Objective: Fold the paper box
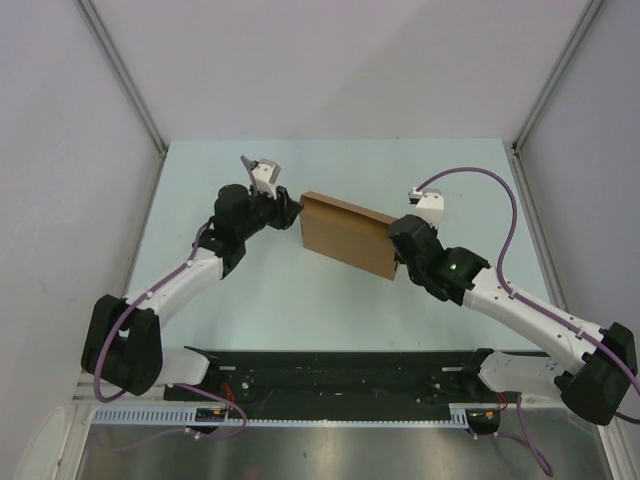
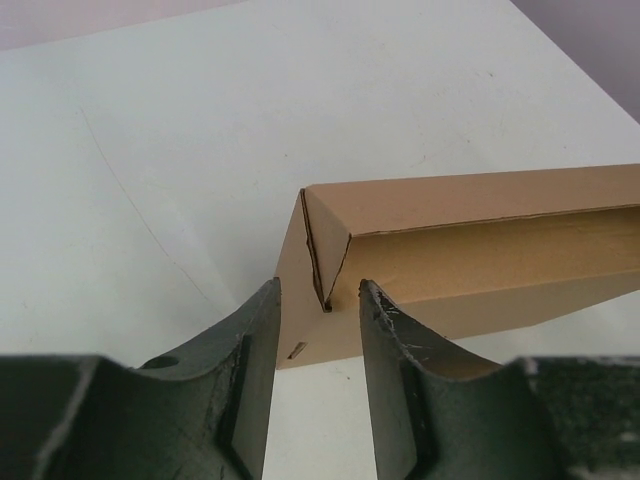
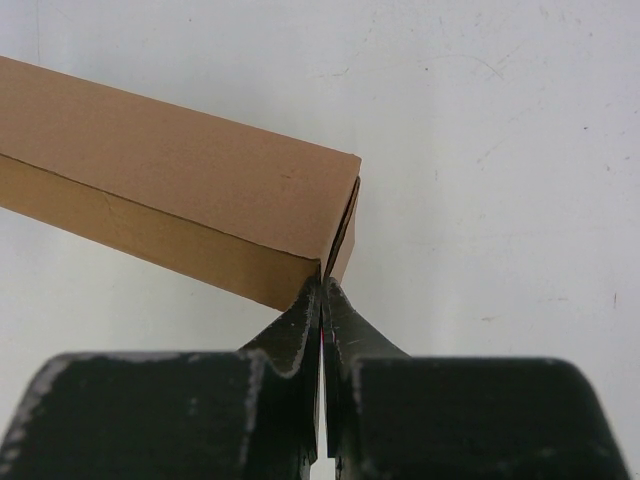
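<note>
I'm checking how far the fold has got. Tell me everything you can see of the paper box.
The paper box is plain brown cardboard, folded into a shallow closed rectangle, held askew above the table. A seam runs along one long side, and the end corners gape slightly. The open left pincer straddles one end corner; the shut right pincer meets the opposite corner.

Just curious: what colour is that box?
The paper box is plain brown, unmarked; clearest in the top view.

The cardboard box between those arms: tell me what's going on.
Two robot arms are working a brown paper box above the table; it is already in shallow box form. The left gripper is open at one end corner. The right gripper is shut, its tips against the opposite end's corner.
</note>
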`<state>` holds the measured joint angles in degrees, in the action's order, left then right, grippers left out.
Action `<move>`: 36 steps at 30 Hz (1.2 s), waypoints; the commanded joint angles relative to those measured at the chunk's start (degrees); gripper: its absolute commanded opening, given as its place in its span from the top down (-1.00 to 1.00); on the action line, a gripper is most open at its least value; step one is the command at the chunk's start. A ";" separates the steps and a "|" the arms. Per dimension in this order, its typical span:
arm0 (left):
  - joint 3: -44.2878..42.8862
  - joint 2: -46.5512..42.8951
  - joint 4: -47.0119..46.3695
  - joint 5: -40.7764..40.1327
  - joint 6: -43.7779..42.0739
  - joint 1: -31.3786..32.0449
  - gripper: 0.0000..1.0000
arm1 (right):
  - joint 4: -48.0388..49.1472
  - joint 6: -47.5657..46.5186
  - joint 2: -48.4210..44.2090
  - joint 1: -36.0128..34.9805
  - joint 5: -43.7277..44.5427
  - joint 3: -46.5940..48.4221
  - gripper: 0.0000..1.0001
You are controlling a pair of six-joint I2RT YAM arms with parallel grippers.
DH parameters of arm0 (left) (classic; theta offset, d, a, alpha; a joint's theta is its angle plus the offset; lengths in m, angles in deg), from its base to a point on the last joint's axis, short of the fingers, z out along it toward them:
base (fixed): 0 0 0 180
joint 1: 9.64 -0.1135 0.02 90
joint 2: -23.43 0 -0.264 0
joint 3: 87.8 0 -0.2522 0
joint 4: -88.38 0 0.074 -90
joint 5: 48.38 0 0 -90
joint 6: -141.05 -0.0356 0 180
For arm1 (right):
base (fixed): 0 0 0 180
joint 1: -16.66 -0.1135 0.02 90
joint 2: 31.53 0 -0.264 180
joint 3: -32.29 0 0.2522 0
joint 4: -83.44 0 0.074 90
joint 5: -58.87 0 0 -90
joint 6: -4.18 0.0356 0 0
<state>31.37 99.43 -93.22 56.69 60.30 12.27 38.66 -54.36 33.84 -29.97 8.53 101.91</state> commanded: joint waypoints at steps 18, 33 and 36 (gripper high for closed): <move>-5.14 3.71 -4.60 4.71 2.00 -0.91 0.34 | -2.46 -0.09 0.64 0.22 -0.11 1.19 1.00; -6.81 5.82 -5.56 5.85 2.26 -1.08 0.81 | -2.55 0.18 0.91 -0.04 -0.37 1.19 1.00; -6.46 5.82 -6.00 6.11 2.26 -1.08 0.95 | -2.55 0.09 0.82 -0.13 -0.28 1.19 1.00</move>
<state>26.85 105.12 -96.76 61.37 61.81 11.55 38.70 -54.36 34.05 -30.00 8.53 102.02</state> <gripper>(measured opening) 0.069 0.009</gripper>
